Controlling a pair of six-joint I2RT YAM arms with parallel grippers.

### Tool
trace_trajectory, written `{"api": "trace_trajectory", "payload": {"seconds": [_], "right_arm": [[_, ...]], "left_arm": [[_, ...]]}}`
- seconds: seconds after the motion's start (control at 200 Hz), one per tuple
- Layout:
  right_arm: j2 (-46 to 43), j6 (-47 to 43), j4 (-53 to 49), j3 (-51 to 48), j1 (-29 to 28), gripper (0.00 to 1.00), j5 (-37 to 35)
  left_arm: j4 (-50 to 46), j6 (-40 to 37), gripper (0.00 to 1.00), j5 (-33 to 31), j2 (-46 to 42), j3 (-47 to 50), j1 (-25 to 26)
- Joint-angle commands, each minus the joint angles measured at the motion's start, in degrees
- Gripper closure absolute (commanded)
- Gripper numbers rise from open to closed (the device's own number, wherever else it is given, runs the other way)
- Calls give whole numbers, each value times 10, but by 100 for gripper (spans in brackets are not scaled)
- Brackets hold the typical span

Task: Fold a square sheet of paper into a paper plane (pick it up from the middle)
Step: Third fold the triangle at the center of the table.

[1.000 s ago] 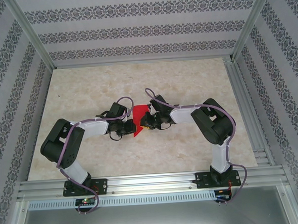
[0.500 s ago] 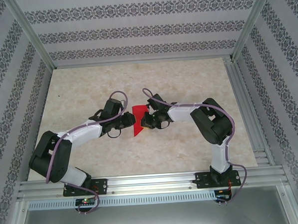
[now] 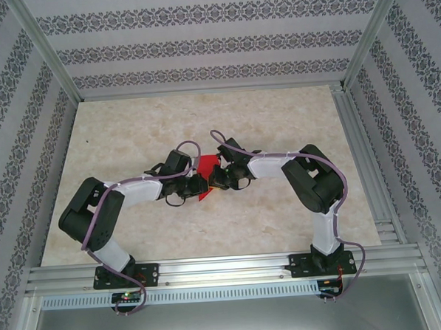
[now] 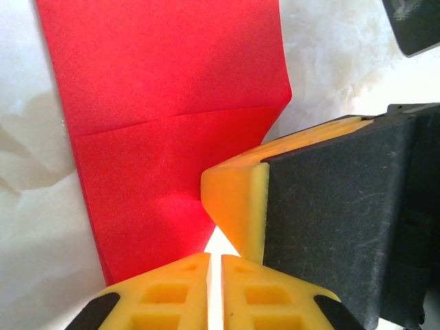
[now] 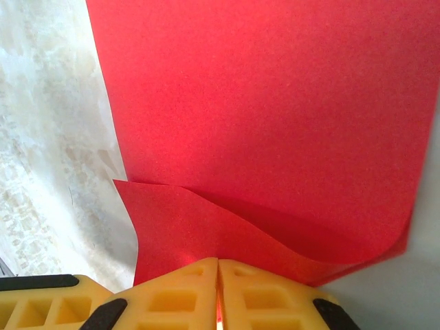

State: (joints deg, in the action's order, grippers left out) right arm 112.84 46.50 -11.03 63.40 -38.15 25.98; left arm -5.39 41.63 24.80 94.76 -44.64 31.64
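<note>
Square sheet of paper (image 3: pixel 204 166), partly folded, lay on the table (image 3: pixel 292 117) at its centre. It looked thin, light and floppy, probably best pinched at an edge. Right gripper (image 5: pixel 217 275) clamped its curling edge; left gripper (image 4: pixel 214 271) was closed beside it.

Pale marbled tabletop (image 3: pixel 130 125), evenly lit. Enclosed on three sides by white walls (image 3: pixel 200 55) banded with dark floral stripes. Aluminium posts (image 3: pixel 46 52) at back corners; slotted rails (image 3: pixel 226 267) along near edge.
</note>
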Motion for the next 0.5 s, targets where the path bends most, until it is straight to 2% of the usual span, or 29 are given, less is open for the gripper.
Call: {"api": "trace_trajectory", "payload": {"seconds": [0.0, 0.23, 0.495], "right_arm": [[35, -5, -58, -4, -2, 89, -54], [38, -5, -64, -3, 0, 89, -58], [40, 0, -58, -8, 1, 90, -56]], "left_arm": [[-25, -15, 87, 13, 20, -15, 7], [-67, -22, 87, -6, 25, -18, 7], [-56, -16, 87, -7, 10, 0, 7]]}}
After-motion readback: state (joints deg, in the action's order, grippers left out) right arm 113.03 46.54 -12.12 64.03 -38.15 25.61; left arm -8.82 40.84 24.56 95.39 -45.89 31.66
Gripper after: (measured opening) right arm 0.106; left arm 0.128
